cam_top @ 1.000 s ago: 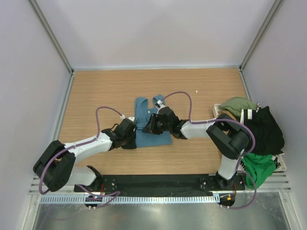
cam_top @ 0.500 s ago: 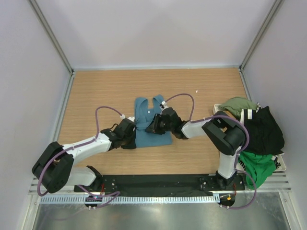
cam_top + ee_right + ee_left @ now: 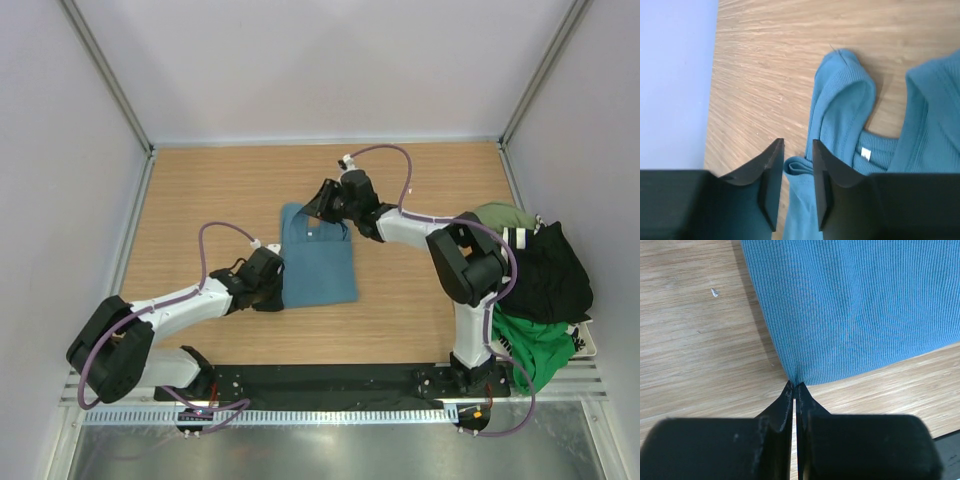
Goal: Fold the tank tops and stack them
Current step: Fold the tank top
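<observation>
A teal blue tank top (image 3: 320, 265) lies flat on the wooden table, straps towards the far side. My left gripper (image 3: 273, 287) is shut on its near left corner; in the left wrist view the jaws (image 3: 795, 385) pinch the hem of the ribbed cloth (image 3: 850, 305). My right gripper (image 3: 323, 203) is at the top's far end, by the left shoulder. In the right wrist view its jaws (image 3: 797, 150) stand a little apart with a rolled fold of the teal cloth (image 3: 798, 165) filling the gap. One strap (image 3: 845, 95) and the white neck label (image 3: 866, 153) lie flat beside it.
A white tray (image 3: 452, 229) at the table's right edge holds a heap of other tops: olive (image 3: 500, 217), black (image 3: 550, 270) and green (image 3: 535, 350). Light walls close in the table on the left, far and right sides.
My right gripper has moved from the middle of the teal top to its far end, and the upper part now lies spread out wider. The left gripper has stayed on the near corner.
</observation>
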